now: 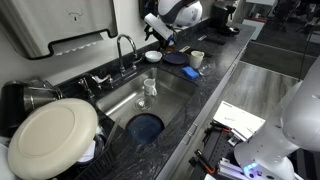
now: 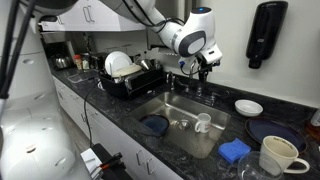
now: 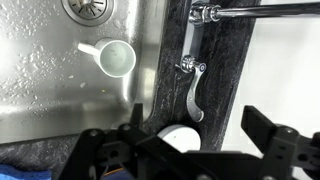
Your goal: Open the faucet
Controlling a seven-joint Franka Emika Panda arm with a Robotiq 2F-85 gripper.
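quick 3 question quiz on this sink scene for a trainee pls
1. True or false: the end effector is open, not gripping the faucet lever.
2. What lies in the sink along with the blue dish? A) white mug B) fork C) banana
3. Fill in: the blue sponge lies on the ____.
Key: 1 true; 2 A; 3 counter.

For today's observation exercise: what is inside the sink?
Inside the sink: a white mug, a blue dish and the drain. What lies under the dish is hidden.
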